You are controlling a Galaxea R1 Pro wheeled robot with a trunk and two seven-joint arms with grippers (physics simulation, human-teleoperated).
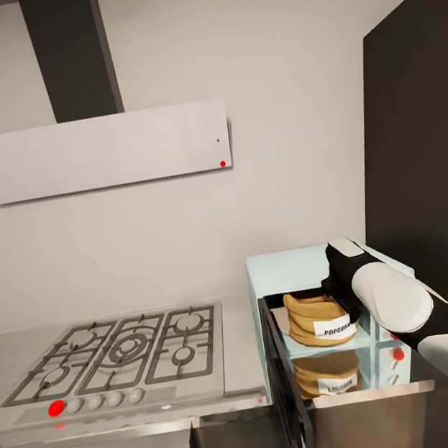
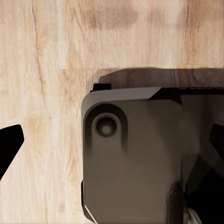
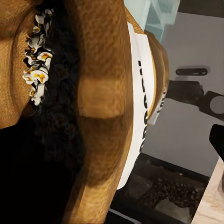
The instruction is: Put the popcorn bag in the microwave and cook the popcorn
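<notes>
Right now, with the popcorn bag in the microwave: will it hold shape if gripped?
The popcorn bag is probably soft: its paper wall folds at the rolled rim. Likely light, since puffed popcorn shows inside. Squat on the microwave floor, so tipping seems unlikely.

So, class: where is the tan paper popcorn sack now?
In the head view, the tan paper popcorn sack sits inside the open mint-blue microwave, right of the gas hob, beside the right arm's tool.

The microwave cavity is crowded: the popcorn bag takes most of its width, and the right arm reaches in beside it, apparently blocking the rest of the mouth. The open door swings out at the cavity's left. The countertop between the gas hob and microwave lies bare.
</notes>
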